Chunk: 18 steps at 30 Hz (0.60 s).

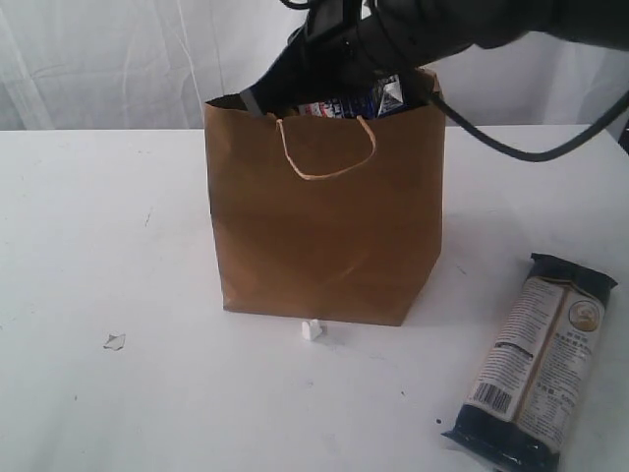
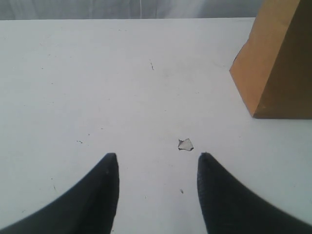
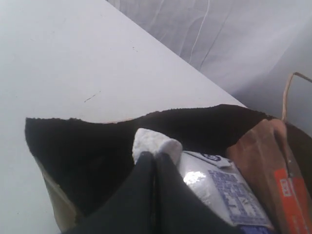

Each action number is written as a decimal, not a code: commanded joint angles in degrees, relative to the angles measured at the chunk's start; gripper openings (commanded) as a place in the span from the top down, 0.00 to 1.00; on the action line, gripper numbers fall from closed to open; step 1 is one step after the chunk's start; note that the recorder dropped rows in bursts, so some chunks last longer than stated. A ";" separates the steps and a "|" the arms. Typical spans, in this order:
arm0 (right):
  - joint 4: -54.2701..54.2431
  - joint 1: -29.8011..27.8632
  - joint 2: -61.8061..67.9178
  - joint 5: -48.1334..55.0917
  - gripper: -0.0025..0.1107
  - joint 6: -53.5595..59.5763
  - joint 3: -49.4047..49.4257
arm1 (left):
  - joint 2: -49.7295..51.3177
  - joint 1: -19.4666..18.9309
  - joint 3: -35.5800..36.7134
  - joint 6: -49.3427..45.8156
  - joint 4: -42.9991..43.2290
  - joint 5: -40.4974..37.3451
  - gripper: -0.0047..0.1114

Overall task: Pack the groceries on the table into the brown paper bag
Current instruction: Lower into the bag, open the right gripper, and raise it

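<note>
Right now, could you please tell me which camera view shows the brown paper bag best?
The exterior view: the brown paper bag shows there from base to rim, front and one side. The left wrist view catches only one lower corner; the right wrist view looks only into its open mouth.
</note>
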State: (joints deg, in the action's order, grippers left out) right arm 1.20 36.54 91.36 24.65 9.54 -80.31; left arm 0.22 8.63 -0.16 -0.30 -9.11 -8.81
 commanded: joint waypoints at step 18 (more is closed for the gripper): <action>0.12 0.10 1.93 0.64 0.56 0.85 -2.48 | -0.22 -0.18 0.16 -0.20 -0.42 -0.26 0.50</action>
State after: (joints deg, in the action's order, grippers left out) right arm 1.20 36.54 93.40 24.87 9.99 -82.61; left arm 0.22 8.63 -0.16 -0.30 -9.11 -8.81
